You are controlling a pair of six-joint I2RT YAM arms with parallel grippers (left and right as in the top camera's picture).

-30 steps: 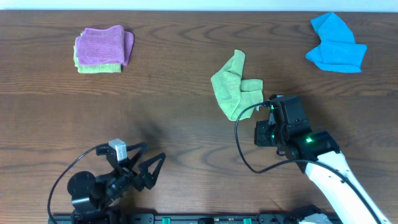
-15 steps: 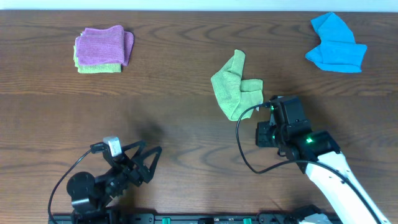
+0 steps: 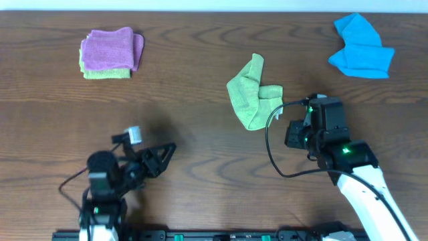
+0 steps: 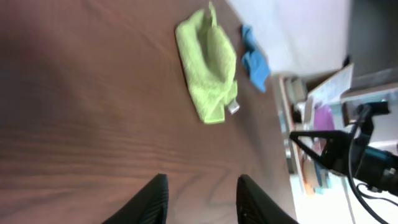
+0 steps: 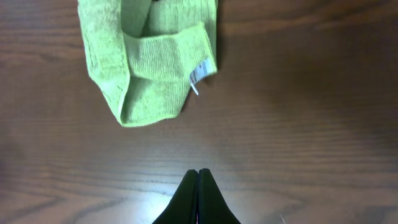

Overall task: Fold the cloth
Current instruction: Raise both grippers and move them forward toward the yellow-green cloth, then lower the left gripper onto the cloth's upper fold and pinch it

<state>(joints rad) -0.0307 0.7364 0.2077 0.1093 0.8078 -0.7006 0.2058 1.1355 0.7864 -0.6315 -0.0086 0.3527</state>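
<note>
Jaws: right gripper pinched together, empty; left gripper partly parted, empty. The cloth looks soft, light, floppy — pinch the corner by the tag, probably a loose layer.

The crumpled cloth lies on the wooden table.

Table: the cloth lies approx. ctr, slightly right. Stack of two cloths at rear left, one on top of the other. Third cloth at rear right. Right gripper just in front of the cloth, not touching. Left gripper front left, well apart from all cloths.
</note>
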